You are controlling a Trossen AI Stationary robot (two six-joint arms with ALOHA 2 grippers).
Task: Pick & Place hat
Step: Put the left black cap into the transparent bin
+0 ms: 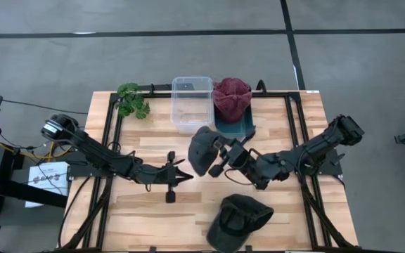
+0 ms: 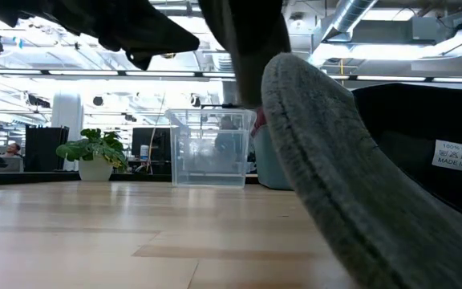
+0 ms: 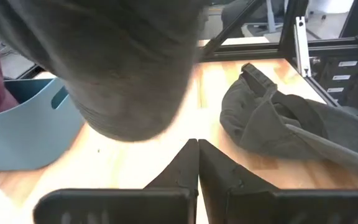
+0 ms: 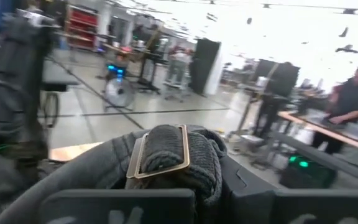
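Note:
My right gripper (image 1: 219, 152) is shut on a dark grey cap (image 1: 202, 149) above the table's middle. The cap also shows overhead in the left wrist view (image 3: 123, 62). My left gripper (image 1: 183, 176) is shut and empty, just near-left of that cap and pointing toward the table's right. A second dark cap (image 1: 239, 216) lies on the table near the front edge. It also shows in the left wrist view (image 3: 284, 124) and fills the foreground of the low view (image 2: 335, 201). A maroon hat (image 1: 232, 97) sits in a teal basket (image 1: 234, 128) at the back. My right gripper holds the cap at its back strap, by the brass buckle (image 4: 163, 154), with bunched fabric between the fingers. The fingers come from the table's right side, roughly level. The cap is lifted clear of the table and sticks out beyond the fingers toward the table's left.
A clear plastic bin (image 1: 192, 103) stands at the back middle, beside the teal basket. A small green plant (image 1: 132, 100) sits at the back left. Bare wood (image 1: 132, 218) lies at the front left. People show in the room beyond (image 4: 353, 99).

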